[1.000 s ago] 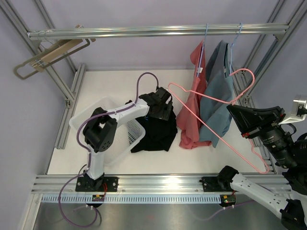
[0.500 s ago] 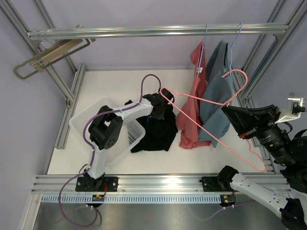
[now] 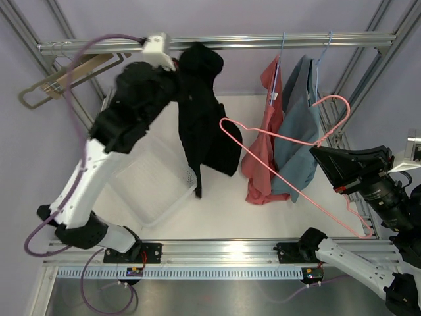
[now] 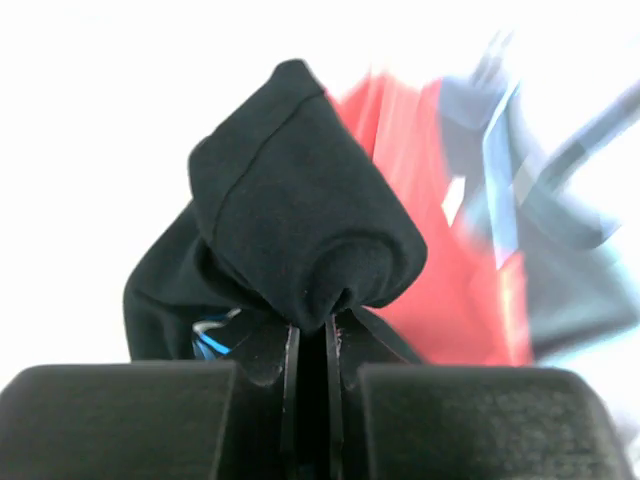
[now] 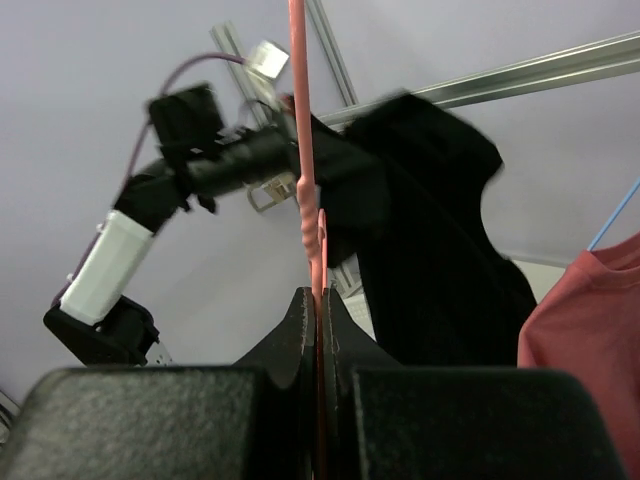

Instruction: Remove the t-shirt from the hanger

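The black t-shirt (image 3: 207,125) hangs free in the air, off the pink wire hanger (image 3: 276,164). My left gripper (image 3: 179,66) is raised near the top rail and shut on a bunched fold of the shirt (image 4: 300,230), seen right above its closed jaws (image 4: 311,325). The shirt's lower end dangles over the table beside the hanger's left tip. My right gripper (image 3: 316,153) at the right side is shut on the hanger's wire (image 5: 303,150), which rises from between its jaws (image 5: 319,295). The bare hanger slants across the middle right.
A white basket (image 3: 148,184) lies under the raised left arm. A red shirt (image 3: 263,145) and a blue-grey shirt (image 3: 299,125) hang from the top rail (image 3: 263,41) behind the pink hanger. A wooden hanger (image 3: 72,74) hangs at the rail's left end.
The left gripper closed on the black t-shirt lying on the table and lifted it high up to rail level. The pink hanger shifted only slightly in the right gripper.
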Tool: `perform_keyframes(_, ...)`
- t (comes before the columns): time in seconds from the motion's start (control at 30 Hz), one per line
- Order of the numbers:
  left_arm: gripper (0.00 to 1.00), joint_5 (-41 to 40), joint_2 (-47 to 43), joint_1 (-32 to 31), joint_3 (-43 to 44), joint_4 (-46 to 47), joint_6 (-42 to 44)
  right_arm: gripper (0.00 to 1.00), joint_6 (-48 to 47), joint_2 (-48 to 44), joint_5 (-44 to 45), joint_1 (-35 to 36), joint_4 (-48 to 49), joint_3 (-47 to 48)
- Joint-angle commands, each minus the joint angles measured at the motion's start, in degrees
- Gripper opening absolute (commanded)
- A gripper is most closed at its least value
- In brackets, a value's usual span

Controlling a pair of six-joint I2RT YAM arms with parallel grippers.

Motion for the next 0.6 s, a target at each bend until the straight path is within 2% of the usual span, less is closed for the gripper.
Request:
perform_keyframes(0.0,0.00,-4.11,-5.00,1.99,10.49,1.87,3.92,0.00,0.91,1.69,-2.50,-0.28,2.20,2.14)
perform_keyframes(0.23,0.00,-16.67,-9.58,3.66,17.98,0.90,15.42,0.00,1.44,4.33,-4.78,-0.28,1.76,2.76)
perform_keyframes(0.37,0.00,-17.74,-10.37,5.42,19.23,0.98,17.55,0.00,1.70,5.38,-5.40,-0.28,1.40,3.20)
perform_keyframes(0.57,0.00,-17.56,-11.95,5.95,15.63,0.98,17.29,0.00,1.62,5.21,-4.96,-0.28,1.23,2.15)
